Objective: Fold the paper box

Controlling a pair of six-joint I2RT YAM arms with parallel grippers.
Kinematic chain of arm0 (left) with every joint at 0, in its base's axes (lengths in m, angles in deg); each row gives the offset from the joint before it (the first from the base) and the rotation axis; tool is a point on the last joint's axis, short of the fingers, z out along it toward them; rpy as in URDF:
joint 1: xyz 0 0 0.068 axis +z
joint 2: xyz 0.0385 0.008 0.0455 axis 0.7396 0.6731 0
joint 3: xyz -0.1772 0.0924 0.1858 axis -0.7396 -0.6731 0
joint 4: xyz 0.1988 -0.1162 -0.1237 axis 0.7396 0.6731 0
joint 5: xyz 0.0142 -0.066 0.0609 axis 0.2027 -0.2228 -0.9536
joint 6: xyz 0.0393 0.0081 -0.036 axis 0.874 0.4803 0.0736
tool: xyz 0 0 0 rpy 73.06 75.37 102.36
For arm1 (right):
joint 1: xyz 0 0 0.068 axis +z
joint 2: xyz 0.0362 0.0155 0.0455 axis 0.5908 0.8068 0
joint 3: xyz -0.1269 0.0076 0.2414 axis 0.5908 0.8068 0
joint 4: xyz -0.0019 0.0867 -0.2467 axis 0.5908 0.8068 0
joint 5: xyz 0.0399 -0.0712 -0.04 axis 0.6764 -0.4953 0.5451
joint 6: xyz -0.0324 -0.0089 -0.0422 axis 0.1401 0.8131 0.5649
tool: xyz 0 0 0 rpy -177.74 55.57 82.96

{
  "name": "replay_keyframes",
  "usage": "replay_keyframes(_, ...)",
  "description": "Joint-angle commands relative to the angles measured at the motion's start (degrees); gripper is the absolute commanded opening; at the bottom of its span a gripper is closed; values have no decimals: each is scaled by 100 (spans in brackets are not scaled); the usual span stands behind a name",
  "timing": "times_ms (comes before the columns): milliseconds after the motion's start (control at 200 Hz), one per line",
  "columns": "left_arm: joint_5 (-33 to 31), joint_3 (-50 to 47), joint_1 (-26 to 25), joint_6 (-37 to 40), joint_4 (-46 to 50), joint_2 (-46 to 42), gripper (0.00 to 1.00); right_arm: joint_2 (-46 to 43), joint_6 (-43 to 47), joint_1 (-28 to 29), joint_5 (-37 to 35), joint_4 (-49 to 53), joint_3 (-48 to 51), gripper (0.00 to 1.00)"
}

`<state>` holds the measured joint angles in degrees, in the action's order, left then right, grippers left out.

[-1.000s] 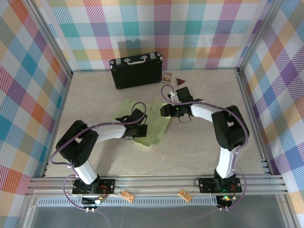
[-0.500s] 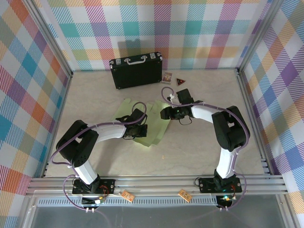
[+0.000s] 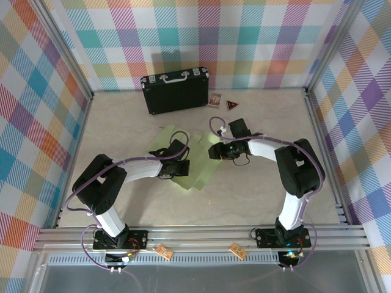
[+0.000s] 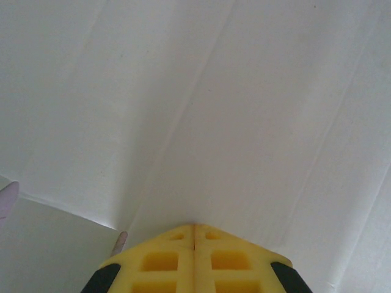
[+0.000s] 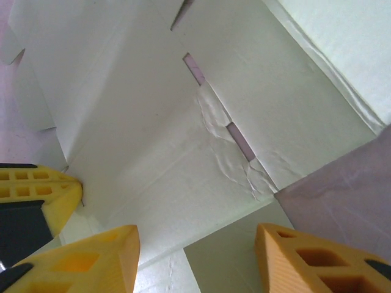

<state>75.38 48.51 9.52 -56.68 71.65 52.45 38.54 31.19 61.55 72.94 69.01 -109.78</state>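
Lying flat and creased on the tabletop [image 3: 256, 189], just one paper box [image 3: 197, 174], spreading beneath two hands; meeting the sheet's left part with the left hand [image 4: 194, 229], fingers pressed together; hovering over its right part with the right hand [image 5: 195, 244], fingers apart, clamping nothing; standing well behind, one black case [image 3: 175, 91]

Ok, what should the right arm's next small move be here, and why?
Probably lower the right end effector and close on the paper box flap edge beneath it. Its jaws stand open just above the flat creased card, while the shut left end effector seems to pin the card down, so a flap could be lifted.
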Motion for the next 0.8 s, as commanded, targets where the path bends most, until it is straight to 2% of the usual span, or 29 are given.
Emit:
replay_keyframes(0,-96,-249,-27,102,677,452,4,-225,-145,140,515,221,89,53)
replay_keyframes(125,-86,-242,-29,102,703,414,4,-565,-180,129,266,568,12,53)
replay_keyframes(400,-50,-251,-32,102,712,337,3,-995,-549,3,222,820,-197,52)
replay_keyframes(575,-85,-255,-25,103,729,317,3,-1028,-459,-293,-774,1370,-453,52)
replay_keyframes(705,-95,-234,-25,114,738,349,3,-851,-517,-547,-974,1397,-483,51)
replay_keyframes(795,-85,-224,-31,119,738,356,3,-667,-532,-548,-767,1308,-497,49)
